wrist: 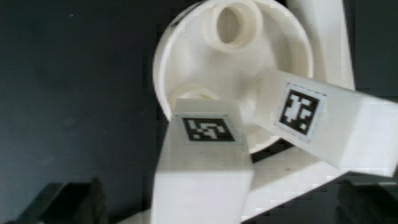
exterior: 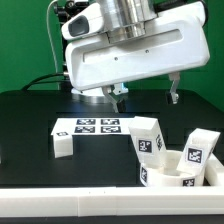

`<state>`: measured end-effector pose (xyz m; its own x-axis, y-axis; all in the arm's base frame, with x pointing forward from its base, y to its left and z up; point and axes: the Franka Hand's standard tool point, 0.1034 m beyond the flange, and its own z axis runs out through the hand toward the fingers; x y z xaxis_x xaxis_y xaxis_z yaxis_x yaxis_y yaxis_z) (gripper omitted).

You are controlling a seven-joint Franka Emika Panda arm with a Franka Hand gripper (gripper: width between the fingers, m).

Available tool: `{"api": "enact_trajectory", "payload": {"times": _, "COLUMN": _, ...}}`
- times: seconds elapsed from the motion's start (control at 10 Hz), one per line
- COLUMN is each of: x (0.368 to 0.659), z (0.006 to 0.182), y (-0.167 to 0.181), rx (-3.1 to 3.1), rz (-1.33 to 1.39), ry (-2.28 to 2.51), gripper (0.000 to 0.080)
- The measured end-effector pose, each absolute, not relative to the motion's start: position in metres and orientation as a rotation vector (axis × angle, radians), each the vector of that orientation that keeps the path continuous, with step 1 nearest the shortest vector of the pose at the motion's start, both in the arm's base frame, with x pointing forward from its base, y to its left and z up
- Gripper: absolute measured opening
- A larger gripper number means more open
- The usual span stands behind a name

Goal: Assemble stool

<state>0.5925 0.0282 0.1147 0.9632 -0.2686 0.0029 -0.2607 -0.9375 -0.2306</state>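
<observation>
- While the end effector (exterior: 146,95) hung empty above the black counter (exterior: 30,112), its jaws stood fully apart.
- White round plastic seat disc (wrist: 210,65) lay at the exterior view's lower right, with two chunky white tagged leg blocks (wrist: 210,165) crowded against it.
- Best play looked like straddling one leg squarely, clear of its neighbour.
</observation>
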Motion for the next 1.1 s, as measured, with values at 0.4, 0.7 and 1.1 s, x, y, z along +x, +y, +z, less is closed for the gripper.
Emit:
{"api": "enact_trajectory", "payload": {"times": 0.4, "x": 0.596, "z": 0.110, "y": 0.023, "rx": -2.961, "rz": -0.088, "ry": -0.121, "gripper": 0.0648}}
{"api": "enact_trajectory", "payload": {"times": 0.7, "x": 0.598, "z": 0.108, "y": 0.022, "rx": -2.947, "rz": -0.124, "ry": -0.498, "gripper": 0.0648}}
{"api": "enact_trajectory", "payload": {"times": 1.1, "x": 0.614, "z": 0.109, "y": 0.029, "rx": -2.875, "rz": -0.119, "ry": -1.025, "gripper": 0.0648}}
